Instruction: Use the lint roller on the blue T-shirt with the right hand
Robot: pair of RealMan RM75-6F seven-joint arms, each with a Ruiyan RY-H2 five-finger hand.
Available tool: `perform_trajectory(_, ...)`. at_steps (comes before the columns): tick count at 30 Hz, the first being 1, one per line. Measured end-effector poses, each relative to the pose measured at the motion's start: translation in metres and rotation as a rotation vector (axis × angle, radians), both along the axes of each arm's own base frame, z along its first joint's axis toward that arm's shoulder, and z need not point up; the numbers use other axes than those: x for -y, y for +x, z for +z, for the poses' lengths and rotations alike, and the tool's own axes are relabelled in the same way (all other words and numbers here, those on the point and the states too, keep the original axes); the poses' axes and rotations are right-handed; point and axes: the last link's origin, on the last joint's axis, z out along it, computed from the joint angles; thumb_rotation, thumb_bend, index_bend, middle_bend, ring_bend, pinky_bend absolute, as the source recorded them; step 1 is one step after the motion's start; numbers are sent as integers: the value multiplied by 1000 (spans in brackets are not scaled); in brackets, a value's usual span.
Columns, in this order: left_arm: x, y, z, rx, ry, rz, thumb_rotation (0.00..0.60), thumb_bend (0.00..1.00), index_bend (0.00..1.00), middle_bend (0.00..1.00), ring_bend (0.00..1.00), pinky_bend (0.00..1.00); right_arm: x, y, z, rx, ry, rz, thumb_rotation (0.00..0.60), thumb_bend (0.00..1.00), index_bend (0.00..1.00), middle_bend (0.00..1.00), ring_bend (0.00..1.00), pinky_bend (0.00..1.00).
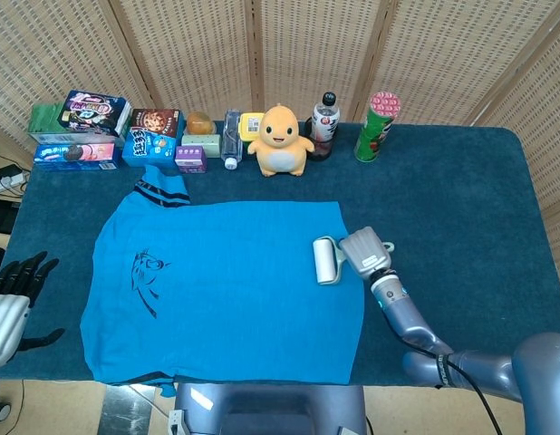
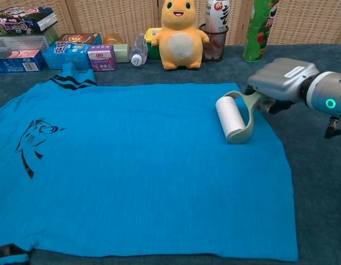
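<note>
Right hand (image 2: 281, 77) closed around the handle of the lint roller (image 2: 232, 117), fingers hidden under the grey casing, so grip detail not readable. White roll lying flat on the blue T-shirt (image 2: 137, 165), close to the shirt's right edge and near its upper corner, handle frame reaching out over the hem toward the hand. In the head view, same roller (image 1: 326, 260) at the shirt's (image 1: 217, 290) right border, with the hand (image 1: 363, 249) just beside it over the dark tabletop (image 1: 461, 208). Shirt spread flat, black print toward its left side. Left hand (image 1: 17, 276) off the tabletop's left edge, dark fingers spread apart, holding nothing. Yellow plush toy (image 2: 181, 34) standing beyond the shirt.
</note>
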Motion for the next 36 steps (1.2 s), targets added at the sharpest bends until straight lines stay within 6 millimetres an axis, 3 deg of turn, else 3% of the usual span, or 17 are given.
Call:
perform_trajectory(16, 0, -1, 1, 6, -8, 0, 600, 140, 0, 0, 0, 20, -12, 78, -35, -32, 61, 66, 600, 1000, 516, 697, 785, 1000)
perform_trajectory(27, 0, -2, 1, 6, -14, 0, 600, 140, 0, 0, 0, 20, -36, 119, -58, -71, 111, 105, 600, 1000, 520, 698, 784, 1000)
perform_trajectory(31, 0, -2, 2, 7, -12, 2, 600, 140, 0, 0, 0, 20, -39, 118, -61, -106, 111, 117, 600, 1000, 520, 698, 785, 1000)
perform_trajectory(36, 0, -2, 2, 7, -13, 1, 600, 140, 0, 0, 0, 20, -38, 98, -60, -156, 94, 119, 600, 1000, 520, 700, 787, 1000)
